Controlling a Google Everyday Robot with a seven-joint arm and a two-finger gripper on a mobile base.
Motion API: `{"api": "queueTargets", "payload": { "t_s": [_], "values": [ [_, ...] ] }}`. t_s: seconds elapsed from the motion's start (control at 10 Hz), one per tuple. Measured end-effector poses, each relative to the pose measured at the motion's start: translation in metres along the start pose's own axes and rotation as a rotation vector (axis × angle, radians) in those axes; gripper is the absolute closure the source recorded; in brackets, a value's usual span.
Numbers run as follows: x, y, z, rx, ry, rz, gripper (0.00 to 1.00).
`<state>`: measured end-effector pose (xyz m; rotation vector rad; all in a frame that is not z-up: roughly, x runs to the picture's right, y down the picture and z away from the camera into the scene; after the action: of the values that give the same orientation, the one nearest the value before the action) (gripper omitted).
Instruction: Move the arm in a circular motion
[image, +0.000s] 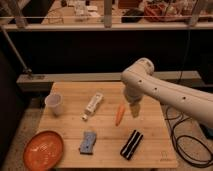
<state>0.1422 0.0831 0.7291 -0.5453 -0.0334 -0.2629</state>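
Note:
The arm (165, 92) is glossy white, made of thick rounded segments, and reaches in from the right over the wooden table (107, 150). It bends at a rounded elbow near the table's back right and points down. Its gripper (135, 110), a small beige tip, hangs well above the table's right half, to the right of an orange carrot (119, 114).
On the table lie a clear plastic cup (54, 103) at the left, a white tube (93, 105), a blue sponge (88, 142), a black oblong object (130, 144) and an orange plate (43, 149) at the front left corner. Cables (182, 132) hang off the right side.

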Motion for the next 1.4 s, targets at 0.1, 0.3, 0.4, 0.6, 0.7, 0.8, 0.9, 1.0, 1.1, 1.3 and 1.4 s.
{"api": "queueTargets", "payload": {
  "t_s": [0.1, 0.3, 0.4, 0.6, 0.7, 0.8, 0.9, 1.0, 1.1, 1.3, 1.4],
  "values": [
    [-0.002, 0.001, -0.001, 0.000, 0.002, -0.009, 0.20],
    [-0.006, 0.003, -0.002, 0.001, 0.005, -0.021, 0.20],
    [-0.011, 0.003, -0.003, 0.001, 0.006, -0.040, 0.20],
    [-0.020, 0.003, -0.004, 0.001, 0.007, -0.068, 0.20],
    [-0.024, 0.003, -0.004, 0.000, 0.010, -0.080, 0.20],
    [-0.034, 0.001, -0.006, 0.004, 0.009, -0.095, 0.20],
    [-0.038, 0.002, -0.006, 0.003, 0.007, -0.121, 0.20],
    [-0.038, 0.005, -0.006, -0.003, 0.009, -0.140, 0.20],
    [-0.042, 0.003, -0.005, -0.001, 0.005, -0.145, 0.20],
    [-0.038, 0.003, -0.005, 0.003, -0.002, -0.126, 0.20],
    [-0.034, -0.002, -0.006, 0.009, -0.007, -0.110, 0.20]
  ]
}}
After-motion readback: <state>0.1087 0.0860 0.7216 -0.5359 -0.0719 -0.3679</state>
